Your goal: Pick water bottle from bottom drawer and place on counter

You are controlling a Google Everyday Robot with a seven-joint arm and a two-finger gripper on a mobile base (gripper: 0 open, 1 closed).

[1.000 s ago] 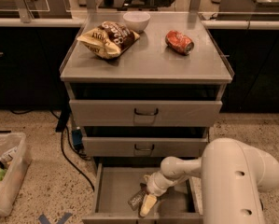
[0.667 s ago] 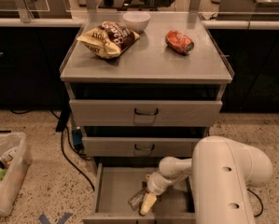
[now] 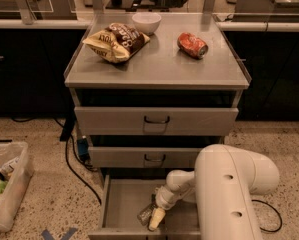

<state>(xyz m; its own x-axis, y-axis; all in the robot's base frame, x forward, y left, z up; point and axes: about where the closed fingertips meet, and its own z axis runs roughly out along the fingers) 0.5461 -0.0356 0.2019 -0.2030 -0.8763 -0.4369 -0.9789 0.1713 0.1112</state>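
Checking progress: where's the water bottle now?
Camera view: the water bottle lies in the open bottom drawer, near its front edge, just left of the end effector, which is down inside that drawer.

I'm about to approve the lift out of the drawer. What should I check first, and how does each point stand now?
1. Bottom drawer pulled open: ok.
2. Water bottle lying in it, right at the hand: ok.
3. Arm reaching down into the drawer: ok.
4. Bottle firmly held: cannot tell.
5. Bare patch of counter between chip bag and soda can: ok.
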